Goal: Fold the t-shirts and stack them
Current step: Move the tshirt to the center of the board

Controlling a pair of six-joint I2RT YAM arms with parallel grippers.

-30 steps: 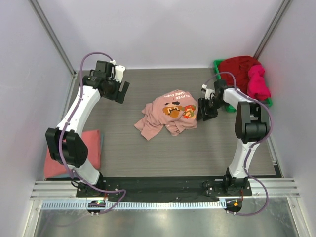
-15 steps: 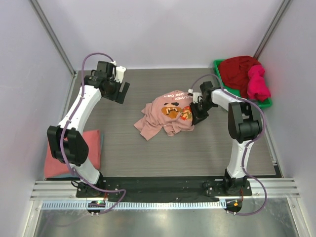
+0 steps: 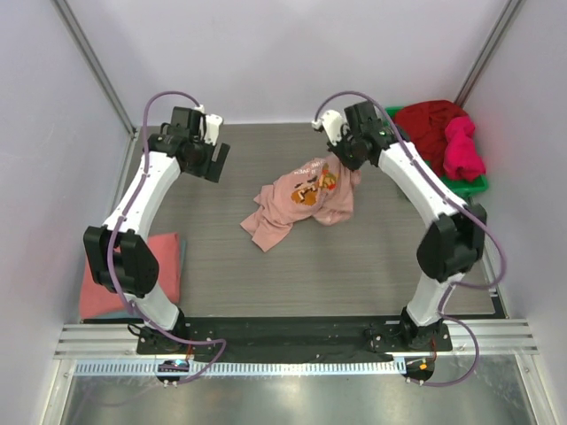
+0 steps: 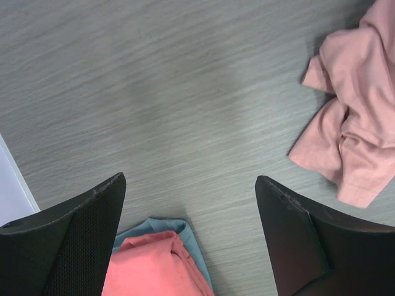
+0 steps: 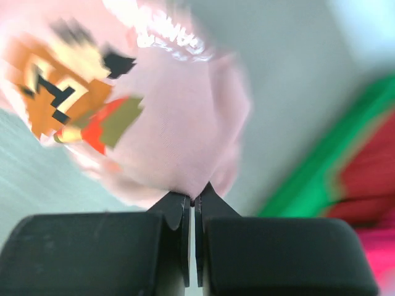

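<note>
A pale pink t-shirt (image 3: 301, 199) with an orange-brown pixel graphic lies crumpled mid-table. My right gripper (image 3: 342, 165) is shut on its right edge and holds that edge lifted; in the right wrist view the cloth (image 5: 179, 135) hangs from the closed gripper (image 5: 192, 198). My left gripper (image 3: 213, 165) hovers open over bare table at the back left, holding nothing (image 4: 190, 179). Below it a folded coral-red tee (image 4: 148, 268) lies on a teal cloth (image 4: 185, 237). The pink shirt's left part (image 4: 358, 142) shows at the right of the left wrist view.
A green bin (image 3: 391, 115) at the back right holds a dark red tee (image 3: 430, 122) and a magenta tee (image 3: 462, 147). The folded coral stack (image 3: 166, 266) sits at the near left, partly behind my left arm. Grey walls enclose the table.
My right gripper shut on the pink shirt's right edge, then rose and swung toward the back, pulling that edge up. The left arm has stayed where it was.
</note>
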